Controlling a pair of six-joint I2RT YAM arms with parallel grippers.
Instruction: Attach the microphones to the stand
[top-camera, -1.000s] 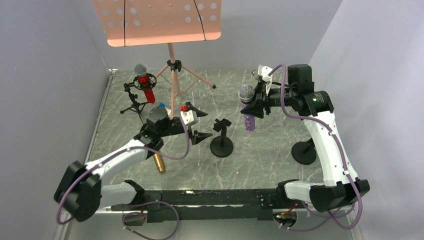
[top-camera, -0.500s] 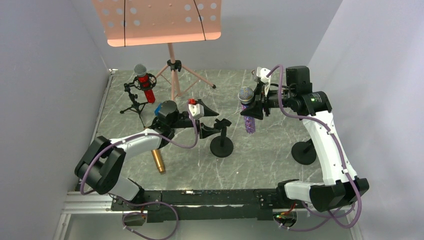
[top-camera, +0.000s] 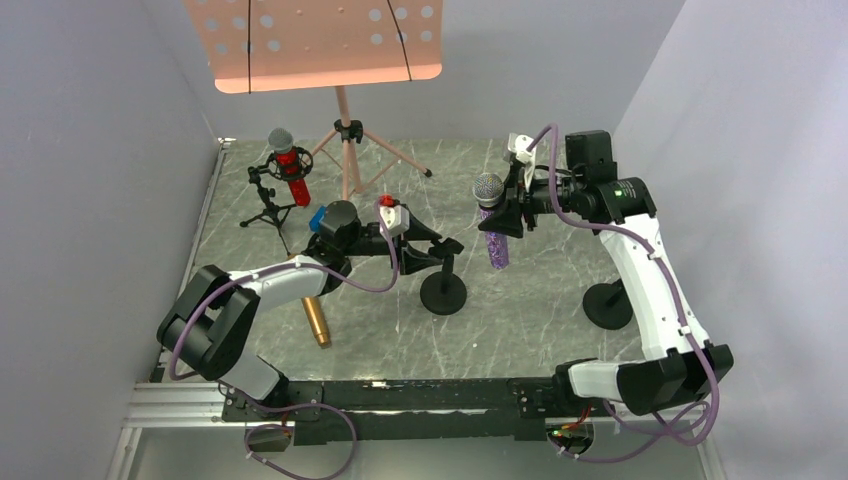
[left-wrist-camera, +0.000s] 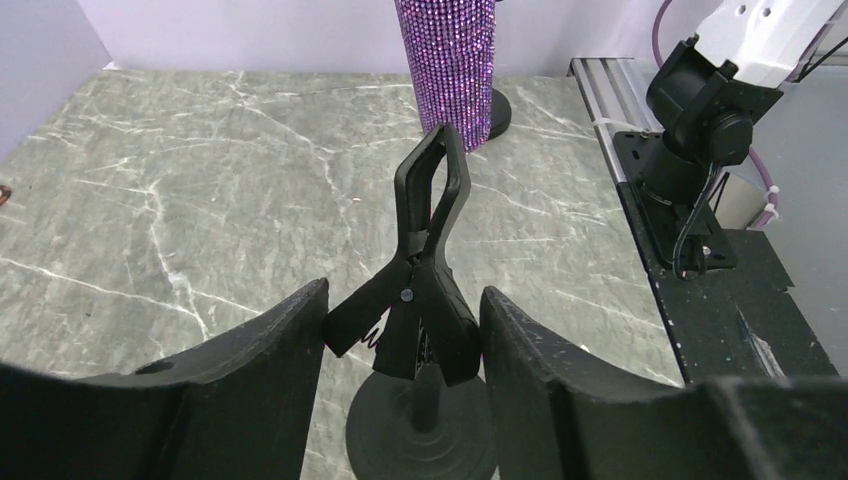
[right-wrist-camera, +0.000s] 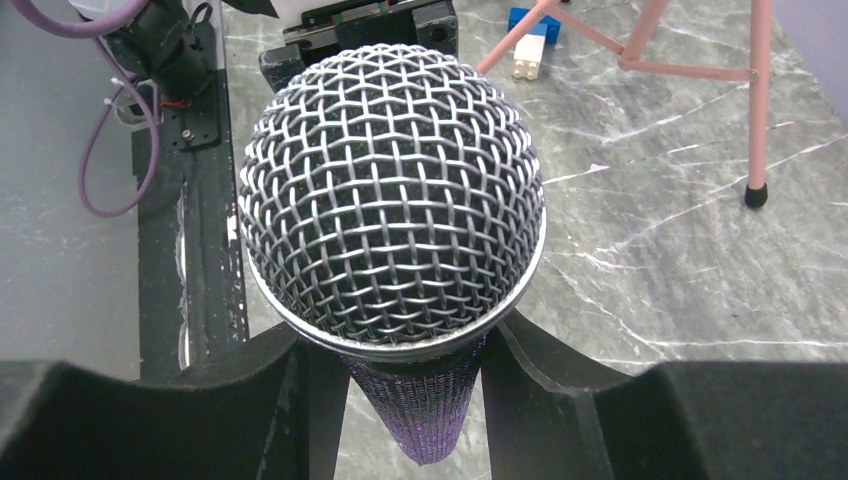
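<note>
Progress: one of three mounted. The red microphone (top-camera: 291, 172) sits in its tripod stand (top-camera: 266, 208). The right tool (top-camera: 508, 212) is clenched on the purple microphone (top-camera: 495, 240), held upright above the counter (top-camera: 540, 330). The left tool (left-wrist-camera: 402, 298) is released, straddling the handles of the clip stand (left-wrist-camera: 437, 185), whose jaws are shut. The gold microphone (top-camera: 317, 321) lies unmounted on the counter

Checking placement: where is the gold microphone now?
Top view, left side: the gold microphone lies partly under the left arm, left of the black clip stand.
</note>
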